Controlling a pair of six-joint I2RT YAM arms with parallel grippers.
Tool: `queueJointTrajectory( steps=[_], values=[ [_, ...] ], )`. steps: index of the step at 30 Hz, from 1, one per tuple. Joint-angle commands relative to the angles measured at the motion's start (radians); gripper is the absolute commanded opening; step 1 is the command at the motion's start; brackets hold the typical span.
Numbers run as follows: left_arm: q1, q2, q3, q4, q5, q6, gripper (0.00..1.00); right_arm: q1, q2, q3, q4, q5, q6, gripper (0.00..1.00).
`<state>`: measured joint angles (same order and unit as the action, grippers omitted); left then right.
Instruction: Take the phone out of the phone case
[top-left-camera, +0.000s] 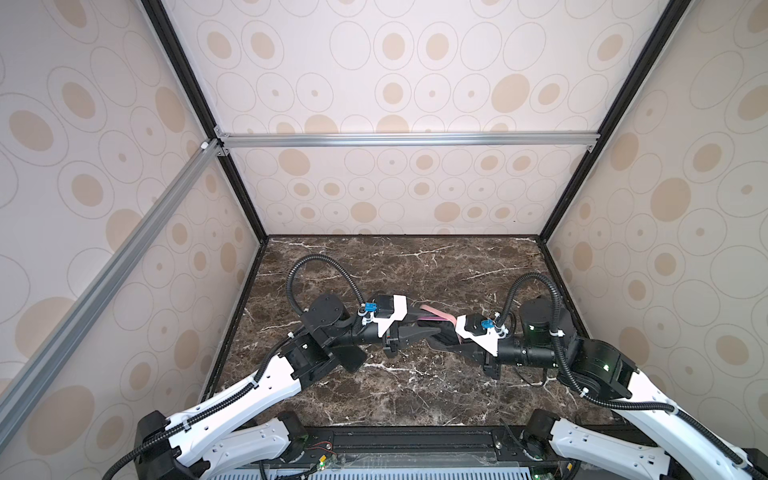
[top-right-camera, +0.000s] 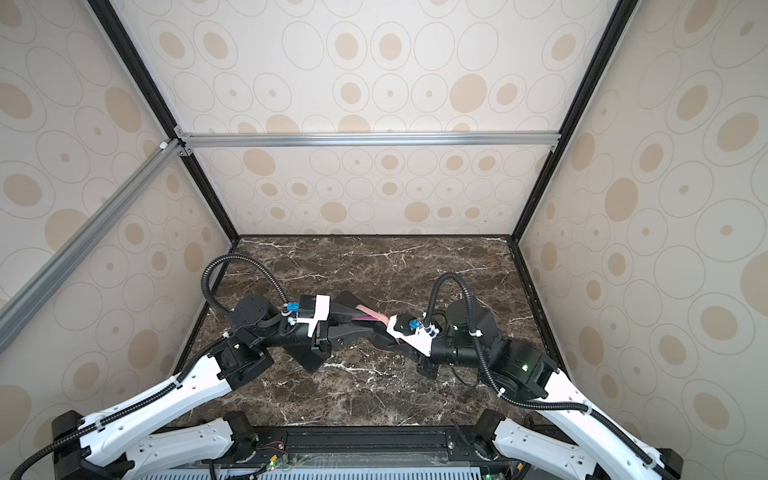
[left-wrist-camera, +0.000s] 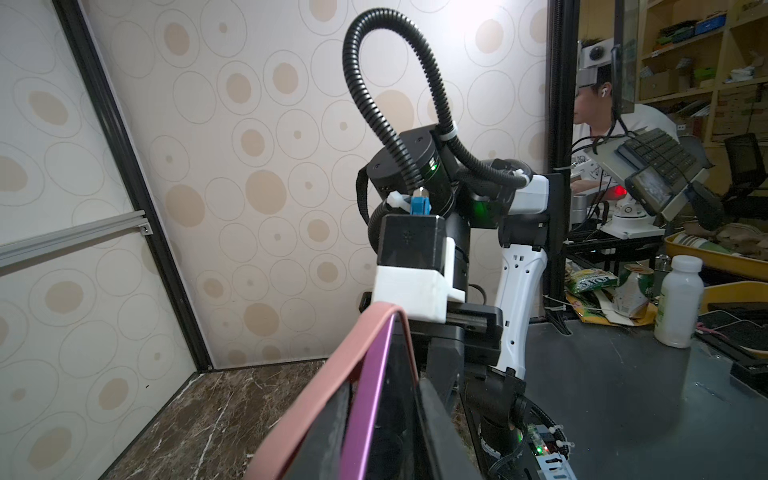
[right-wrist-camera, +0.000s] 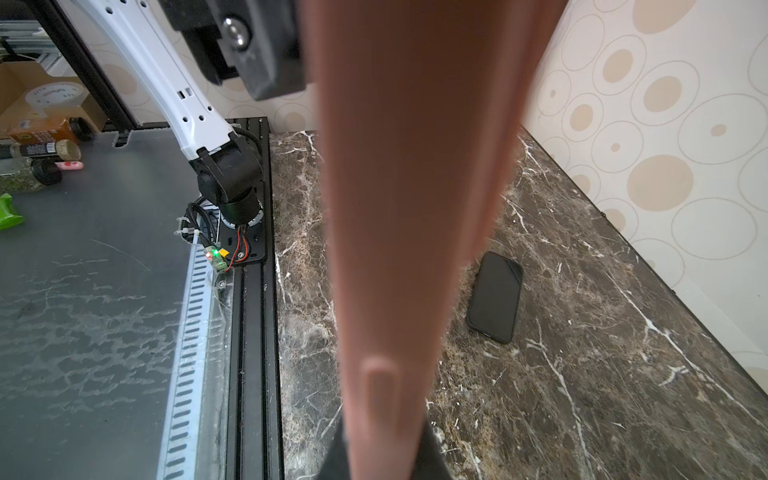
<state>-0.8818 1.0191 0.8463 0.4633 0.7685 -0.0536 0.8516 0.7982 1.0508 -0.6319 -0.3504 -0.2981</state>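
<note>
Evidently to pull them apart, above the middle of the brown marble table (top-left-camera: 415, 386), the left gripper (left-wrist-camera: 382, 436) is clenching the purple phone (left-wrist-camera: 370, 399) while the right gripper (right-wrist-camera: 384, 461) is clamping the pink silicone phone case (top-left-camera: 436, 314).

Pink phone case (left-wrist-camera: 332, 374) mid-air, on edge; rim peeled away from purple-edged phone (left-wrist-camera: 372, 399), partly inside.

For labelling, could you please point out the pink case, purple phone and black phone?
pink case (left-wrist-camera: 351, 353), left wrist view, rim.
purple phone (left-wrist-camera: 372, 395), left wrist view, edge.
black phone (right-wrist-camera: 494, 297), right wrist view, screen.
</note>
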Motion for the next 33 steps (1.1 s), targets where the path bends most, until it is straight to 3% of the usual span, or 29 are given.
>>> queueJointTrajectory(
  steps=[1,7,14,20,33],
  values=[
    [-0.045,0.038,-0.068,0.037,0.143,-0.126,0.26,0.010,-0.010,0.057,0.353,-0.060,0.038,0.00],
    [-0.045,0.058,-0.111,0.238,0.154,-0.264,0.26,0.010,-0.011,0.029,0.501,-0.112,0.118,0.00],
    [-0.045,0.079,-0.118,0.212,0.138,-0.243,0.26,0.009,0.006,0.004,0.691,-0.171,0.234,0.00],
    [-0.039,0.076,-0.127,0.191,0.124,-0.230,0.26,0.009,-0.013,0.010,0.734,-0.179,0.248,0.00],
    [-0.010,0.106,-0.054,0.036,0.212,-0.184,0.24,0.009,-0.034,0.177,0.343,-0.160,0.004,0.00]
  ],
)
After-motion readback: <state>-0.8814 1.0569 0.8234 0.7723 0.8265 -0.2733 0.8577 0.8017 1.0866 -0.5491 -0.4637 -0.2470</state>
